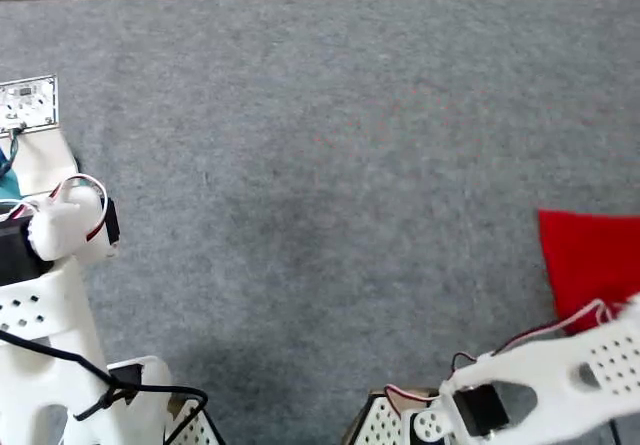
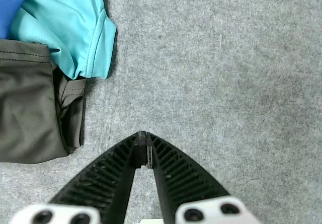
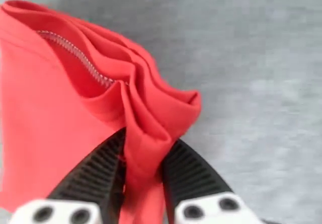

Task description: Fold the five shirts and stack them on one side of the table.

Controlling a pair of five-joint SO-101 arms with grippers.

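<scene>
The right gripper (image 3: 143, 166) is clamped on a bunched fold of the red shirt (image 3: 65, 113), with the cloth pinched between its jaws. In the high view the shirt (image 1: 590, 260) lies at the 3 o'clock edge of the table (image 1: 330, 165), and the right arm (image 1: 560, 365) is on its 6 o'clock side. The left gripper (image 2: 144, 146) has its tips together on nothing, above bare grey felt. Near it a teal shirt (image 2: 65, 22) touches an olive shirt (image 2: 30, 108) and a blue shirt (image 2: 10, 2). The left arm (image 1: 60, 235) stands at the table's 9 o'clock edge.
</scene>
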